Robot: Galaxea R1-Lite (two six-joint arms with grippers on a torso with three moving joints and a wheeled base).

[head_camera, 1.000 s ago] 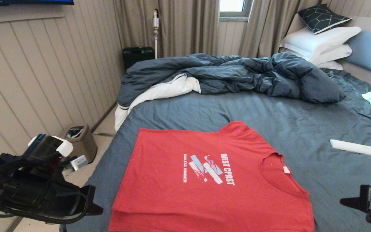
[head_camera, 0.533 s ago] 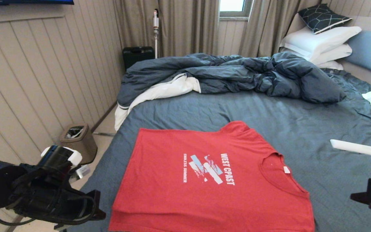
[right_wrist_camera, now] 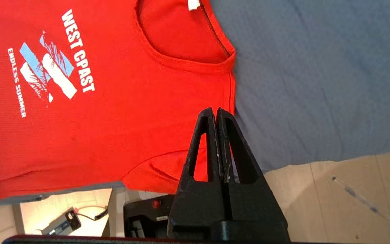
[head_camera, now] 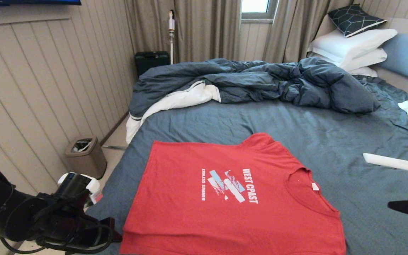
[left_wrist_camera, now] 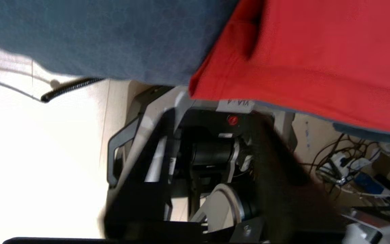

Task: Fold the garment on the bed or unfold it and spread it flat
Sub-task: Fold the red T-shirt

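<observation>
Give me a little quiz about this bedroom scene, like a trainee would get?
1. True or false: the shirt lies on the bed with its print facing up.
2. The right claw is: A) wide open; B) shut on nothing; C) shut on a pillow.
3. Fill in: the rumpled dark blue heap across the far side of the bed is a ____.

Key: 1 true; 2 B; 3 duvet.
</observation>
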